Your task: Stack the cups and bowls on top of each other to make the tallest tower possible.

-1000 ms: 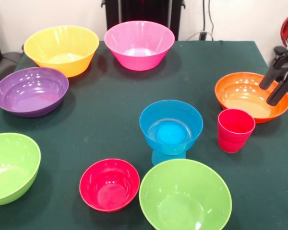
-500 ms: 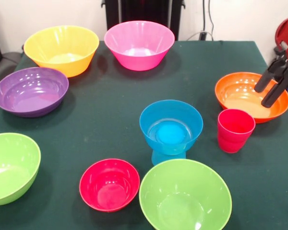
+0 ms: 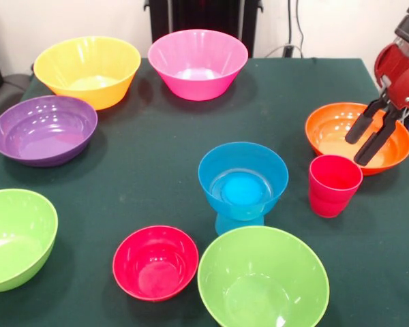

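While its fingers stand spread and empty, the gripper [image 3: 360,144] hangs over the orange bowl [image 3: 337,133], red-pink cup [image 3: 333,184] just below-left.

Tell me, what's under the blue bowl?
The blue bowl sits on a light blue cup. Only the cup's lower part shows; the bowl hides the rest.

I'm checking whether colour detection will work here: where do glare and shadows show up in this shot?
Front view: the glossy bowls carry pale highlights inside, strongest in the yellow bowl, orange bowl and near green bowl. Soft shadows fall on the cloth beside the purple bowl and pink bowl. The gripper and its dark fingers look sharp.
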`<state>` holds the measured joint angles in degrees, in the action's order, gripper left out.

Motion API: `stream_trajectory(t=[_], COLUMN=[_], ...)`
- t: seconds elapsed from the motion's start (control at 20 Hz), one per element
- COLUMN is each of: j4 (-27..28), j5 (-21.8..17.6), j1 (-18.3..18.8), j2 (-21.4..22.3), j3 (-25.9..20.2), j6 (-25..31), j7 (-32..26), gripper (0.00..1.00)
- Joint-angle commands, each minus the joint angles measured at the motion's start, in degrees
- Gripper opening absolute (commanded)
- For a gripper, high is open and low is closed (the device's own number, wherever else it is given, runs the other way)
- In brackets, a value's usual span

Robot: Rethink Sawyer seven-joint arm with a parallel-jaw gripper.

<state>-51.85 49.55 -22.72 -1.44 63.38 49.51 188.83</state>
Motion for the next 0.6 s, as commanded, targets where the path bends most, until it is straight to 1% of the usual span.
stream_trajectory(t=[0.05,0.4,0.6], j4=[-3.79,-2.16,0.09], j5=[-2.15,-1.92,-1.54], j1=[-0.52,0.74,1.89], j2=[-1.8,-3.12,-3.6], j3=[-8.73,-8.31,-7.26], j6=[-3.28,-4.53,-3.25], j7=[6.44,6.7,7.35], gripper=[1.0,1.0,1.0])
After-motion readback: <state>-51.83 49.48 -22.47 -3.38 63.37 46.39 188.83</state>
